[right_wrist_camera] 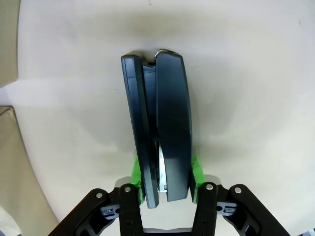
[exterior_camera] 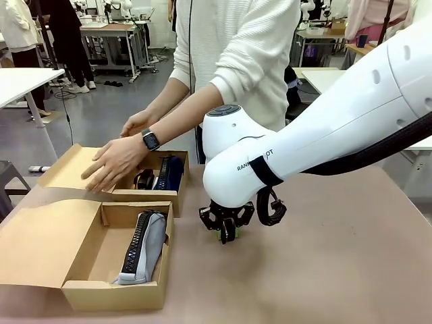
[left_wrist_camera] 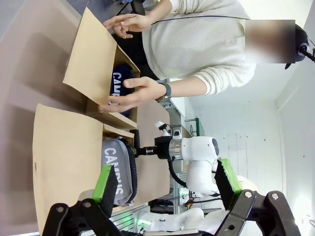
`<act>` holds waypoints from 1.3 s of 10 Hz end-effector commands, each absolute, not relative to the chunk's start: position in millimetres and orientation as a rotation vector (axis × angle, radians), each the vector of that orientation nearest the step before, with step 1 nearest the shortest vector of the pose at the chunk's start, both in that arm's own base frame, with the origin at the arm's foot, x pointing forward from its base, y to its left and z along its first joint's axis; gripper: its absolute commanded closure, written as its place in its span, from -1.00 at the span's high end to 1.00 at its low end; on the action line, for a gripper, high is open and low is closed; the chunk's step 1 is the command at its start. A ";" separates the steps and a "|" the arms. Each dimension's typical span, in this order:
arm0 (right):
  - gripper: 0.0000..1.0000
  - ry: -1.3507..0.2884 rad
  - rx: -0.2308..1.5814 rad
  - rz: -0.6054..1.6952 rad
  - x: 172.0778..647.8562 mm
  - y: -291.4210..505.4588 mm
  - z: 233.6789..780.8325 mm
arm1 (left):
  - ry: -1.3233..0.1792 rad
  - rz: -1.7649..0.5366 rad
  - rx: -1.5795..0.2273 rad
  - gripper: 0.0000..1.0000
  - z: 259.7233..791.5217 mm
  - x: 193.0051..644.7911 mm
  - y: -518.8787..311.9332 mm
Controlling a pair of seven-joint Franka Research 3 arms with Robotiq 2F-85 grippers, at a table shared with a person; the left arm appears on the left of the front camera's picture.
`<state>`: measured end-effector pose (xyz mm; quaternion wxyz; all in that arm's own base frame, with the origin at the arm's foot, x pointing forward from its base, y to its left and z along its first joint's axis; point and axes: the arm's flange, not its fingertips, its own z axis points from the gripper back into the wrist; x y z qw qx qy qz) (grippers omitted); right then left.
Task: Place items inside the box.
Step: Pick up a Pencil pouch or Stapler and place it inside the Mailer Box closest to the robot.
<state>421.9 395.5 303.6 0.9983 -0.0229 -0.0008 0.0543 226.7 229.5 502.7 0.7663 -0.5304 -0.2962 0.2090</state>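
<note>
My right gripper [exterior_camera: 228, 233] hangs just above the table beside the boxes, shut on a black stapler [right_wrist_camera: 157, 128] that sits on edge between its green pads [right_wrist_camera: 195, 169]. A grey "CAMPUS" pencil case [exterior_camera: 142, 246] lies in the near cardboard box [exterior_camera: 115, 297]. The far box [exterior_camera: 152, 196] holds a navy blue pouch [exterior_camera: 169, 172] and a small dark item [exterior_camera: 143, 179] I cannot identify. The left gripper [left_wrist_camera: 166, 189] is open and empty, up in the air, looking toward both boxes, the grey case [left_wrist_camera: 118, 167] and the navy pouch [left_wrist_camera: 120, 83].
The person stands at the far side with one hand [exterior_camera: 115, 162] flat on the far box's open flap [exterior_camera: 67, 169] and the other hand [exterior_camera: 135, 125] behind it. The near box's lid [exterior_camera: 40, 243] lies open to the left. Bare table [exterior_camera: 337, 270] spreads to the right.
</note>
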 end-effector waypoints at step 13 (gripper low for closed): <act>-1.00 0.263 0.338 0.016 287.8 298.4 457.7 | -0.669 0.440 -1.172 1.00 503.0 226.9 229.1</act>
